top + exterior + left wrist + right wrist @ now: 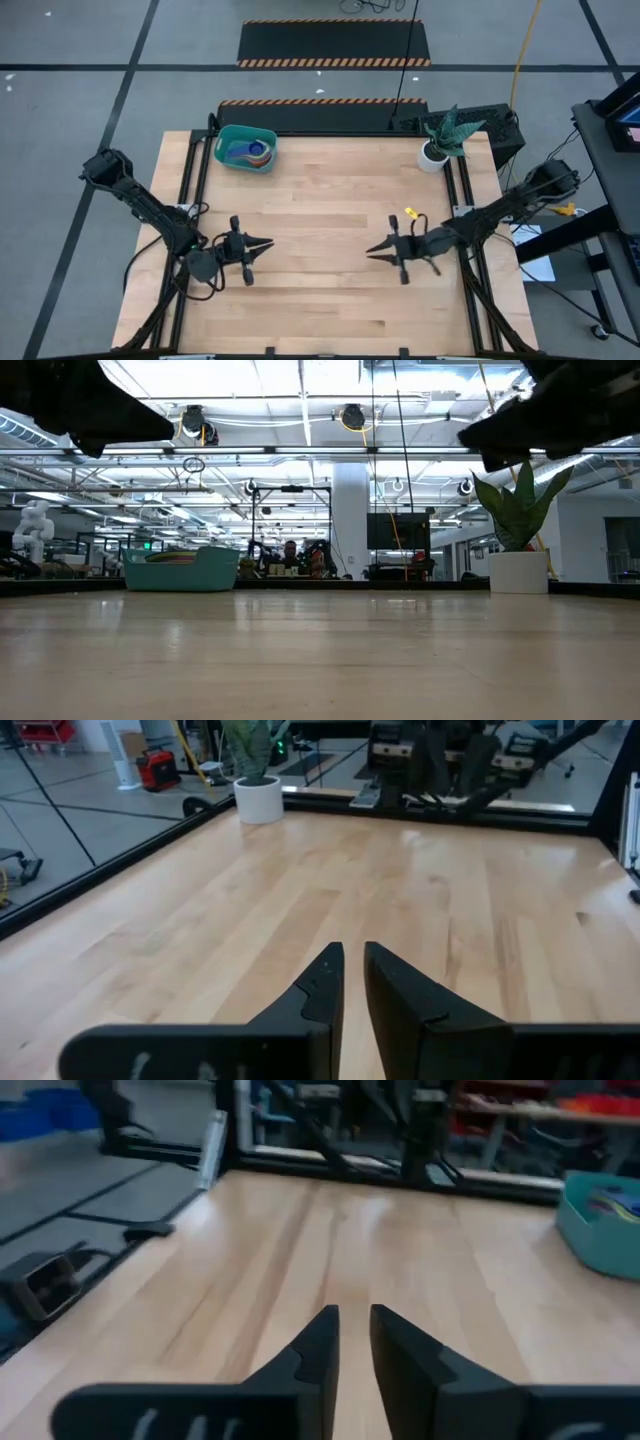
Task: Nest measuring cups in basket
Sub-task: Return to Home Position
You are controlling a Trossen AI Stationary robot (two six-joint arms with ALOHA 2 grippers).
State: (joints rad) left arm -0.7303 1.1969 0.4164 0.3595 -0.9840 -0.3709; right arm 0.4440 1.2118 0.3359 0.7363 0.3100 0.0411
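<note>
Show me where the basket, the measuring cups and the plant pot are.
Basket (pixel 180 575): low view, front wall.
Cups (pixel 252 151): high view, top of the nested stack.
Pot (pixel 432 157): high view, white side.

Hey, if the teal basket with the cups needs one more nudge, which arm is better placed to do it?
Probably left. The basket sits at the far left corner of the table, on the same side as the left hand; the right hand would have to cross the table. Both are empty.
</note>
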